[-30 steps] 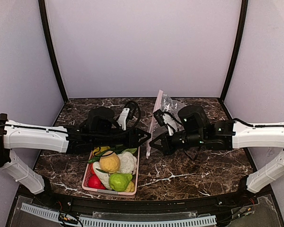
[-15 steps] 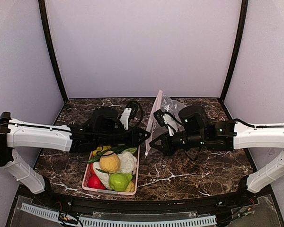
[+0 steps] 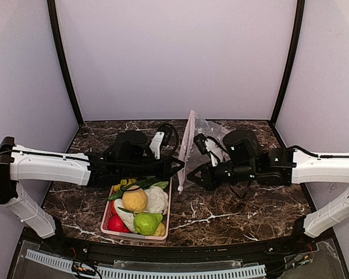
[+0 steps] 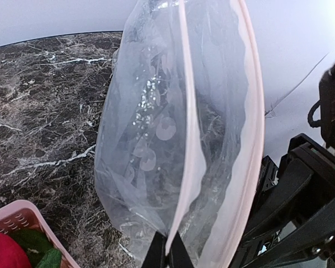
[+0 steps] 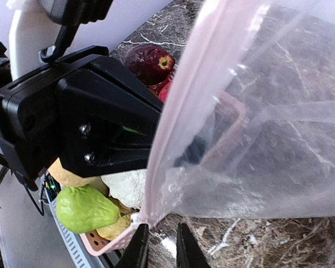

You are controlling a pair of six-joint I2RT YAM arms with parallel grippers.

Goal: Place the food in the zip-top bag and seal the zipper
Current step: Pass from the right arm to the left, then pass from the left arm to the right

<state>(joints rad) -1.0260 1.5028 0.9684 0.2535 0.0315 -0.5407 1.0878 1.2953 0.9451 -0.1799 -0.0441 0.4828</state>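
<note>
The clear dotted zip-top bag stands upright on edge between my two grippers, its mouth slightly apart. My left gripper is shut on the near pinkish zipper strip at the bag's lower corner, pinched at the left gripper tips. My right gripper is open a narrow gap, with the bag corner just above its tips and nothing between them. The food lies piled in the pink basket: a yellow-orange ball, a cauliflower, a green fruit and a red fruit.
The basket sits at the near left, directly under my left arm. The right arm reaches in from the right. Black posts and pale walls close the marble table at the back and sides.
My left gripper has closed onto the zipper strip. The right gripper's jaws have parted a little and drawn slightly rightward off the bag corner. The bag's top leans a bit further left.
</note>
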